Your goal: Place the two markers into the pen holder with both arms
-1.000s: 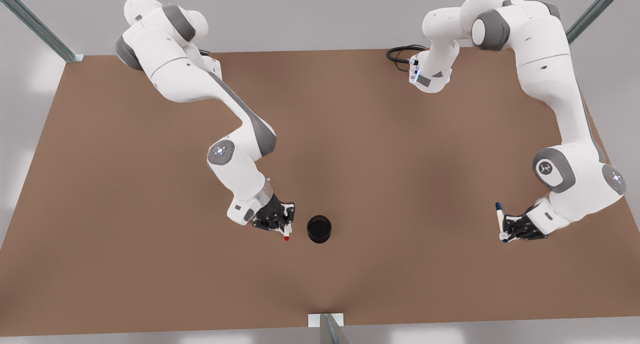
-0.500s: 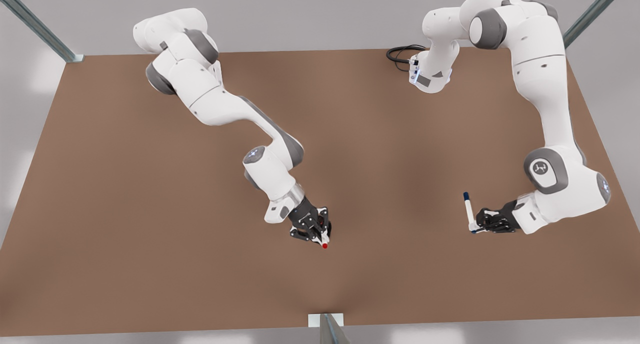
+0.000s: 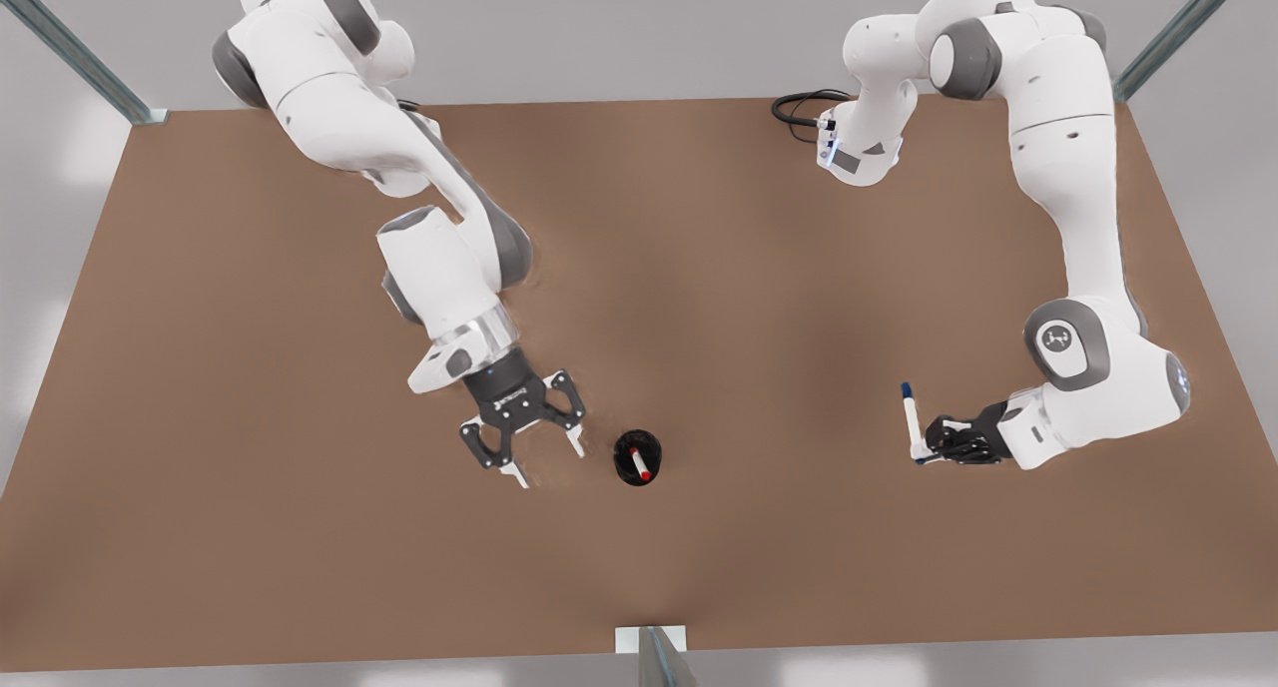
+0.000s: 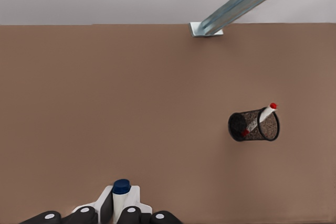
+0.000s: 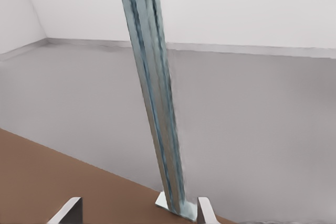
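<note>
Brown tabletop carries everything. Going from the front view's left, the right gripper hangs with its fingers spread apart, holding nothing, just beside the black pen holder. The red-capped marker leans inside that holder, near the middle of the tabletop's front edge. Well apart toward the right edge, the left gripper is clamped on the blue-capped marker.
</note>
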`<state>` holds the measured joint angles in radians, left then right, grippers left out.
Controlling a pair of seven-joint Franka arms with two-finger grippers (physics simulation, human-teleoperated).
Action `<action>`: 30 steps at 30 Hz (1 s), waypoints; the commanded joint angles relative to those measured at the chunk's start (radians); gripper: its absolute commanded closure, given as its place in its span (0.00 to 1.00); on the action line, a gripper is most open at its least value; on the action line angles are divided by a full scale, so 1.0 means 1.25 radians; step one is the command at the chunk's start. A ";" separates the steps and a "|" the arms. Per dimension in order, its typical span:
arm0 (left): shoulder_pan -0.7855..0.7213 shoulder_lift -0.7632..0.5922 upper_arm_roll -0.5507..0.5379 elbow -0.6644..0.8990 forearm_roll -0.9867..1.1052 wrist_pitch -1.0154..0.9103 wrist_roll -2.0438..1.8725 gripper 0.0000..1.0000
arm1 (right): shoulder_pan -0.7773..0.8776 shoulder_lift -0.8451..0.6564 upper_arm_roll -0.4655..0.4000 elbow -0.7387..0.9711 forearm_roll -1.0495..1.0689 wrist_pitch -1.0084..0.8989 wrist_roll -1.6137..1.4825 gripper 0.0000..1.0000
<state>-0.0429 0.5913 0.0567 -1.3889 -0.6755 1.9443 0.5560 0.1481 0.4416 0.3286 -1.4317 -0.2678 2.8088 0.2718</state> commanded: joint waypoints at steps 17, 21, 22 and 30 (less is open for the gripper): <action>-0.416 0.235 -0.104 0.187 -0.119 0.927 -0.329 0.79 | -0.051 -0.148 -0.265 0.073 0.223 -1.008 -0.260 0.00; -0.425 0.235 -0.103 0.128 -0.100 0.955 -0.307 0.79 | -0.050 -0.148 -0.267 0.078 0.220 -1.003 -0.249 0.00; -0.433 0.235 -0.103 0.118 -0.099 0.971 -0.307 0.79 | -0.051 -0.148 -0.267 0.078 0.223 -1.003 -0.249 0.00; -0.450 0.280 -0.103 0.115 -0.082 1.043 -0.306 0.79 | -0.053 -0.148 -0.270 0.086 0.223 -1.003 -0.251 0.00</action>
<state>-0.6020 0.9388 -0.0722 -1.2464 -0.7849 3.1847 0.2578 0.0811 0.2573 -0.0091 -1.3244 0.0085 1.5630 0.0203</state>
